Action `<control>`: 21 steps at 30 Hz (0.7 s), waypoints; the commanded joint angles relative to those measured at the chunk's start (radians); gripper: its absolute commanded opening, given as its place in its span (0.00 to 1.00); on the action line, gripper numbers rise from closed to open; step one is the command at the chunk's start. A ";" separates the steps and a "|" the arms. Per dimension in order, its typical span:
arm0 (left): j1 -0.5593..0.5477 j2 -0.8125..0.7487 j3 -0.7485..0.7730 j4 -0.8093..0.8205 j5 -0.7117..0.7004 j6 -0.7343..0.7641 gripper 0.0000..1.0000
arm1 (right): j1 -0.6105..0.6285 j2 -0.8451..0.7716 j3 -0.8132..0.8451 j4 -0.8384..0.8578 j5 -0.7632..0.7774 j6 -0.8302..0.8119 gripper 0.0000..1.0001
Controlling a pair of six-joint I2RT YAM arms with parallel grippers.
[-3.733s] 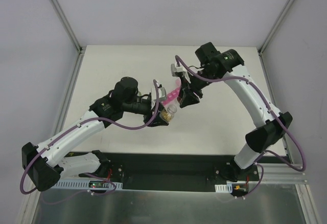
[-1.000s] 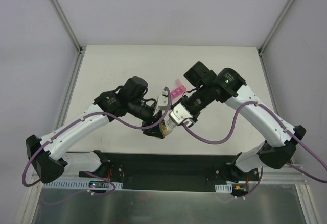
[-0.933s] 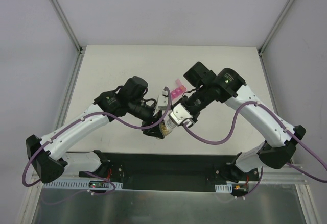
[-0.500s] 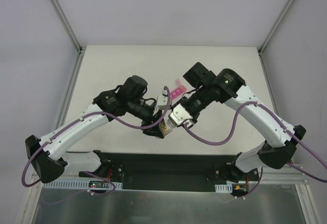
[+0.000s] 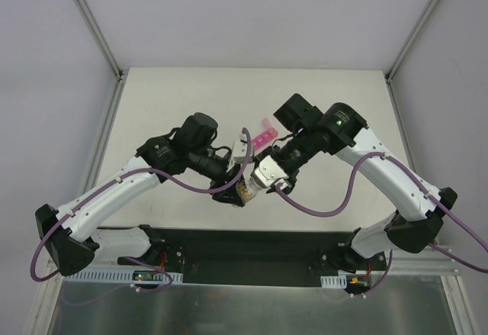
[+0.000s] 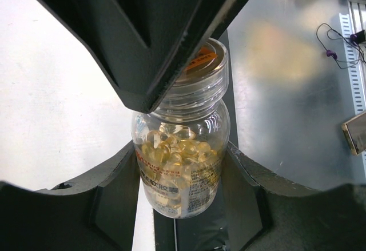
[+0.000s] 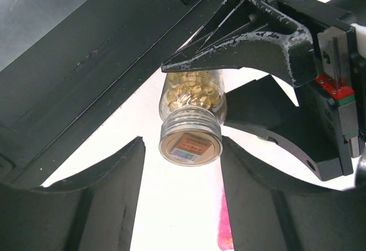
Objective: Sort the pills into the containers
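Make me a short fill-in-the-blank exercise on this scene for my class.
1. The left hand grips a clear bottle of yellow ____.
2. The right hand stands ____ around the bottle's top.
3. The pill organizer is coloured ____.
Missing words: pills; open; pink.

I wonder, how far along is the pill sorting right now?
Done: the left end effector grips the bottle, whose neck has a clear screw cap on it, with a label on top. In hand: the right end effector stands open at that neck. Left: moving the pills into the pink organizer.
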 commanded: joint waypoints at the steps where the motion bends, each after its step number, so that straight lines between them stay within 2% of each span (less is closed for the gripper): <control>1: -0.012 -0.019 -0.007 0.129 0.015 -0.017 0.12 | 0.019 0.005 0.011 -0.276 -0.038 0.030 0.59; 11: -0.012 -0.024 -0.027 0.167 0.011 -0.026 0.12 | 0.013 0.001 0.039 -0.267 -0.061 0.058 0.61; 21: -0.014 -0.030 -0.058 0.210 -0.074 -0.023 0.12 | 0.008 -0.022 0.046 -0.181 -0.020 0.137 0.64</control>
